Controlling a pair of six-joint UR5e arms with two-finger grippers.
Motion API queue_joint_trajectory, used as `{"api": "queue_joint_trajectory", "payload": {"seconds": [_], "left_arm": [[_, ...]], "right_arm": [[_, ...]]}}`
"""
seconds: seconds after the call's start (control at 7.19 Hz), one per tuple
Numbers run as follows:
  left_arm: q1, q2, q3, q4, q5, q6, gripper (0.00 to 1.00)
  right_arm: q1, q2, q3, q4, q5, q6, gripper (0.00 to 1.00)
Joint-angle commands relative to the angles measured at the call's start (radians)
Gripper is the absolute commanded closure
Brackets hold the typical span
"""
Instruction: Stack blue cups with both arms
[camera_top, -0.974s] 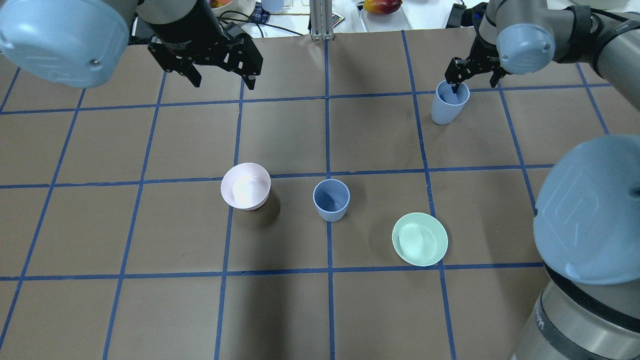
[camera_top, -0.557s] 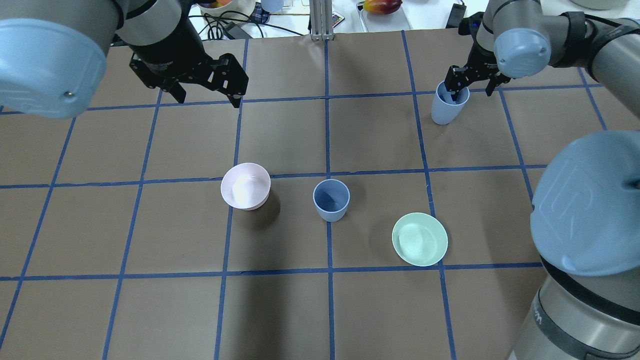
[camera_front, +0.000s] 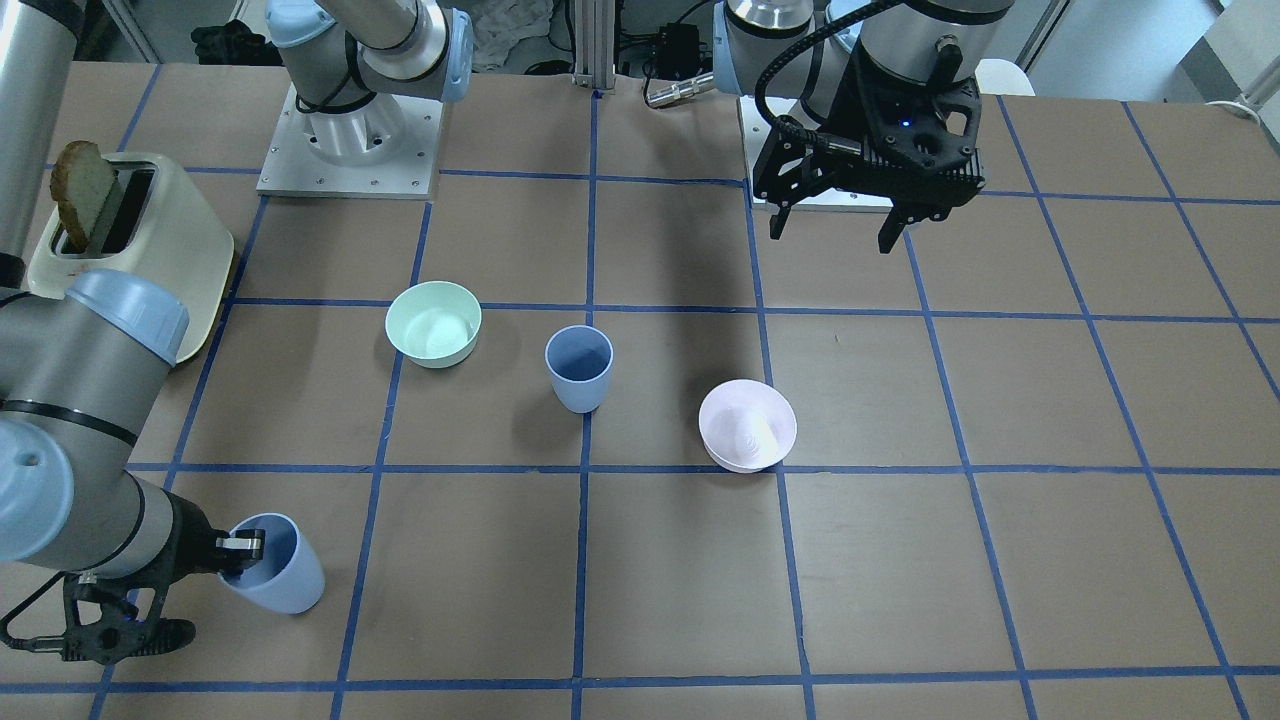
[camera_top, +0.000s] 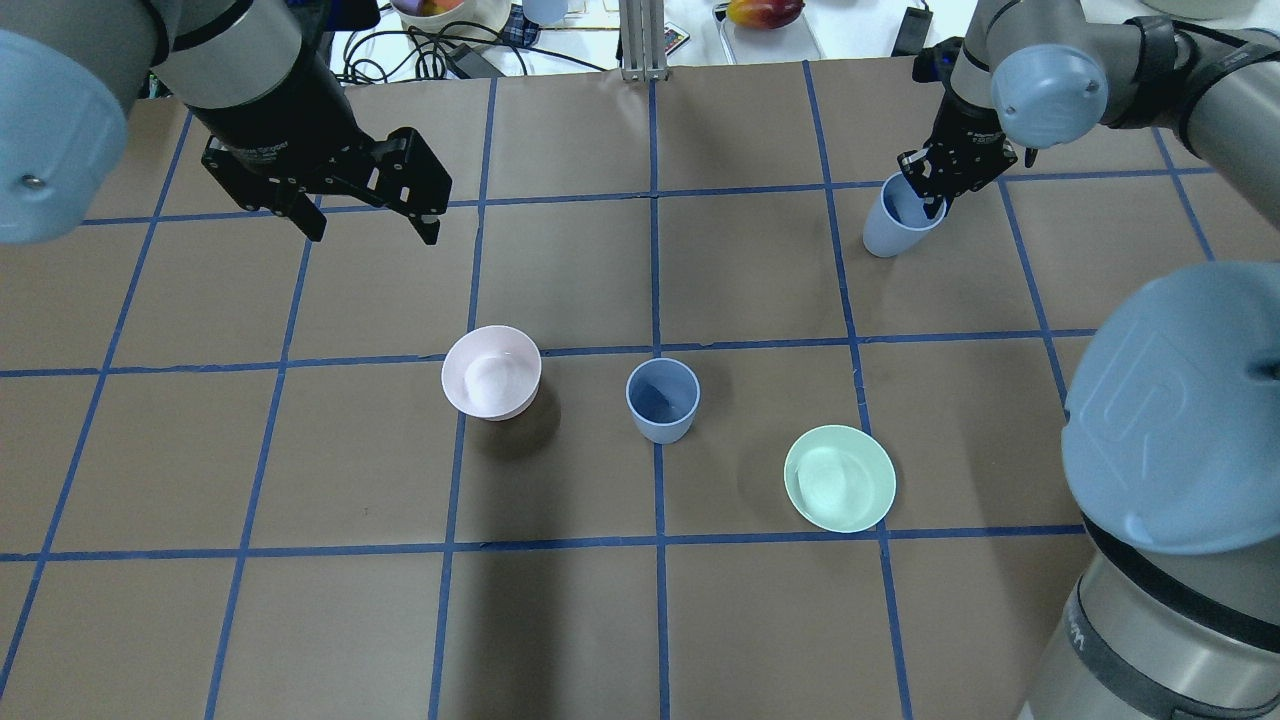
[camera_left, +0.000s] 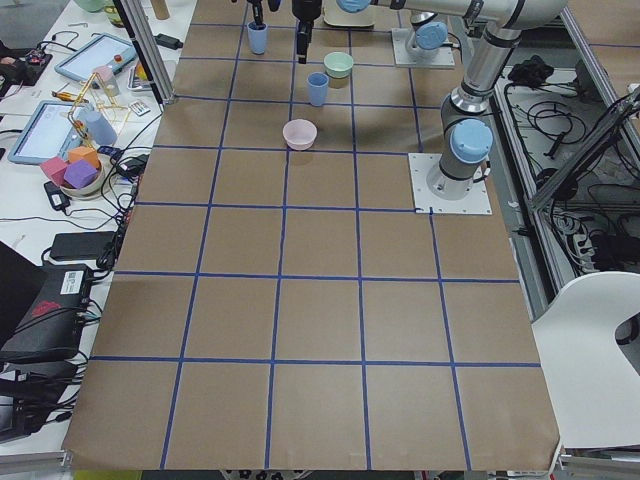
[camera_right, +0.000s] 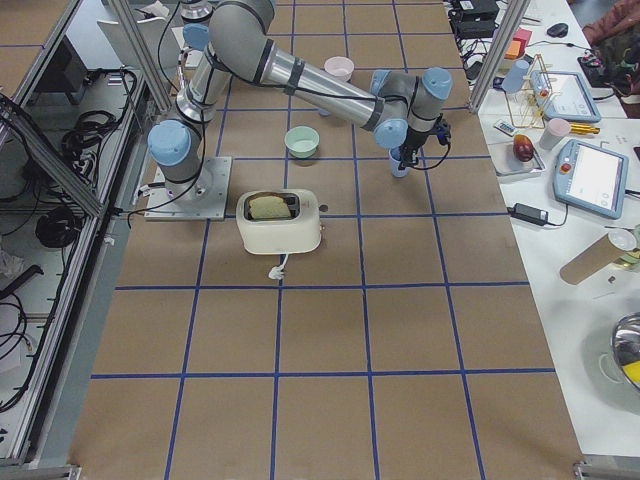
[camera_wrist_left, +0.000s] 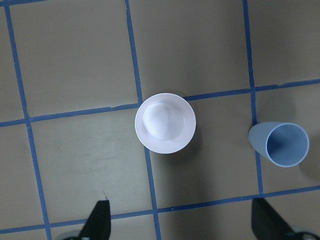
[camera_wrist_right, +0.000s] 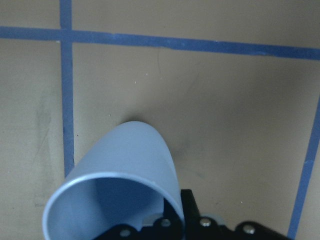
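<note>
One blue cup (camera_top: 662, 400) stands upright at mid-table; it also shows in the front view (camera_front: 579, 368) and the left wrist view (camera_wrist_left: 285, 145). The other blue cup (camera_top: 893, 228) is at the far right, tilted. My right gripper (camera_top: 935, 185) is shut on its rim, one finger inside and one outside, as the front view (camera_front: 238, 550) and the right wrist view (camera_wrist_right: 182, 217) show. That cup (camera_wrist_right: 125, 170) fills the lower left of the right wrist view. My left gripper (camera_top: 372, 232) is open and empty, above the table, beyond the pink bowl; it also shows in the front view (camera_front: 832, 238).
A pale pink bowl (camera_top: 491, 372) sits left of the centre cup and a mint-green bowl (camera_top: 839, 478) sits to its right, nearer me. A toaster (camera_front: 130, 250) with bread stands near my right arm's base. Clutter lies beyond the table's far edge.
My right gripper has shut on the far cup's rim and the cup has tilted. My left arm has moved left and towards me, still open.
</note>
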Motion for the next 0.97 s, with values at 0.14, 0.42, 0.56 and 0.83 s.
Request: {"api": "queue_joint_trajectory", "payload": {"seconds": [0.14,0.42,0.56,0.83], "left_arm": [[0.001,0.001,0.000,-0.003,0.004,0.000,0.00],[-0.001,0.003,0.000,-0.003,0.006,0.000,0.00],[-0.001,0.003,0.000,-0.003,0.003,0.002,0.00],[-0.001,0.004,-0.001,-0.003,0.006,0.000,0.00]], "right_arm": [[0.011,-0.092,-0.025,0.152,0.044,0.005,1.00],[0.069,-0.247,-0.022,0.364,0.116,0.096,1.00],[0.125,-0.307,-0.019,0.410,0.112,0.143,1.00],[0.242,-0.364,-0.012,0.479,0.116,0.280,1.00]]}}
